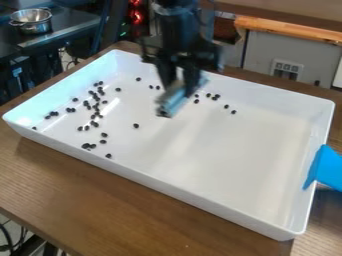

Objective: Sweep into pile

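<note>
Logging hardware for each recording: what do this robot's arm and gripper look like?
The black robot arm is thick and blocky, ending in a wider, angular black two-finger gripper with dark fingers. Cables and markings can't be made out.

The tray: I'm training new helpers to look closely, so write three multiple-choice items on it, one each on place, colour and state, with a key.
1. Where at the tray is the bright blue object?
A left rim; B centre; C right rim
2. What colour are the beads?
A black; B yellow; C red
3. How do the beads lie?
A one pile; B scattered; C one row

1 C: it overlaps that rim.
2 A: they look dark against white.
3 B: gaps separate many.
</note>
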Controlling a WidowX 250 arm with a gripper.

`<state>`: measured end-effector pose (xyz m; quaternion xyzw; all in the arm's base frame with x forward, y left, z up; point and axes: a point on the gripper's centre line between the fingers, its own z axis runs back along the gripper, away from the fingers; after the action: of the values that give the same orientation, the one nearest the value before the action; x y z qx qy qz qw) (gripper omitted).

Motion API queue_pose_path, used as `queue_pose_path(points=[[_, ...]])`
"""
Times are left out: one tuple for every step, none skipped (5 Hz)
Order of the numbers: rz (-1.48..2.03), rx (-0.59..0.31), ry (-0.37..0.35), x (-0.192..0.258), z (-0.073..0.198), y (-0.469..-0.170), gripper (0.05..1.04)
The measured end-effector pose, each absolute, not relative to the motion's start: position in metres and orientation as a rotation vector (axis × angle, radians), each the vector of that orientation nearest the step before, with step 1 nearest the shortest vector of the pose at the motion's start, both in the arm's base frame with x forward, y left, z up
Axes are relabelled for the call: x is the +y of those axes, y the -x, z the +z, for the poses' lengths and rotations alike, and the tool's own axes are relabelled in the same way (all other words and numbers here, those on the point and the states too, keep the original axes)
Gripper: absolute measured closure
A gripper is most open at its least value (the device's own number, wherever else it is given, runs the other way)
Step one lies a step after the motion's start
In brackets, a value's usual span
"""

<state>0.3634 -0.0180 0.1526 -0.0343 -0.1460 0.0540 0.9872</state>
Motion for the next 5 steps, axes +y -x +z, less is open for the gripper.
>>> queue_pose_path(points=[[0.067,-0.328,0.05,-0.065,0.143,-0.37,0.724],[0.017,-0.314,0.019,-0.101,0.124,-0.376,0.723],[0.03,-0.324,0.004,-0.102,0.118,-0.393,0.723],[0.061,-0.323,-0.018,-0.093,0.103,-0.412,0.723],[0.096,-0.33,-0.026,-0.073,0.104,-0.422,0.723]])
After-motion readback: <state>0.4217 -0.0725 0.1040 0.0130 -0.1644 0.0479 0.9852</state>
